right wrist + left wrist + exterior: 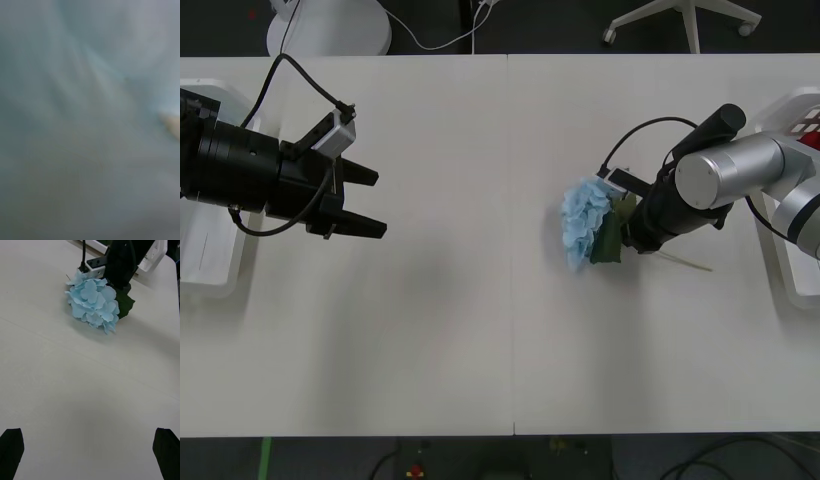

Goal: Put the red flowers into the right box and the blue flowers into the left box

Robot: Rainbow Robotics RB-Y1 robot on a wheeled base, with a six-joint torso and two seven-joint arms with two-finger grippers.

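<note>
Lying on the white table [480, 330] right of centre, at about three o'clock from the table's middle, a blue hydrangea [585, 222] rests with its fluffy pale-blue head pointing toward nine o'clock and its dark green leaves [612, 240] behind it. A thin pale stem [685, 263] runs out from under the leaves toward four o'clock. The right gripper [642, 225] is pressed down at the leafy base of the bloom, its black body covering the junction of head and stem; whether its claw is apart or clamped on the flower I cannot tell. From the left wrist the same hydrangea [93, 305] shows with the black right gripper [122, 266] right against its far side and a leaf [125, 305] sticking out beside it.

The right box [795, 200] sits at the table's three o'clock edge, something red [810, 125] showing inside it near its far end. The left box [215, 230] sits at the nine o'clock edge, mostly covered by the left arm. The left gripper [368, 200] hovers over the table beside that tray, well apart from the hydrangea, its black fingers [360, 225] spread wide and pointing toward three o'clock, holding nothing.
</note>
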